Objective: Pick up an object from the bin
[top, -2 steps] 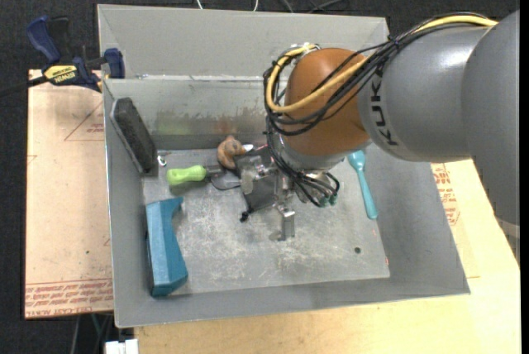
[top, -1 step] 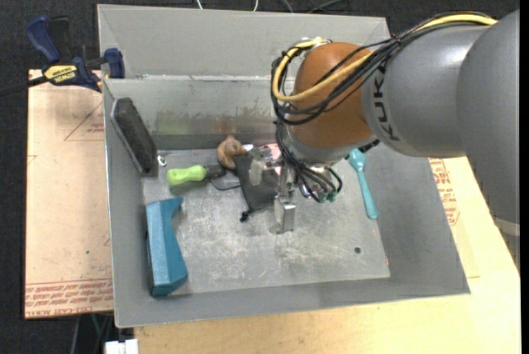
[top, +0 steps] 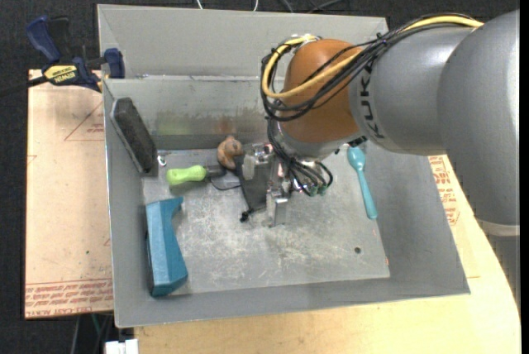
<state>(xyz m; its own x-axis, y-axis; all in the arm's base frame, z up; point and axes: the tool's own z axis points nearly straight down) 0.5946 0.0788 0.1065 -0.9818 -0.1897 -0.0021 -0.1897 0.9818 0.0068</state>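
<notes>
My gripper (top: 264,203) hangs low over the middle of the bin floor, its two fingers pointing down and standing apart with nothing between them: open. Just left of it lies a green handle (top: 186,174) with a dark shaft running toward the fingers. A small brown rounded thing (top: 230,150) sits close behind the gripper on its upper left. To the right of the gripper, a teal plastic spoon-like tool (top: 362,180) lies on the floor.
A blue foam block (top: 164,246) lies lengthwise at the front left. A black bar (top: 133,134) leans along the left wall at the back. The arm and its orange cover with cables hang over the bin's back right.
</notes>
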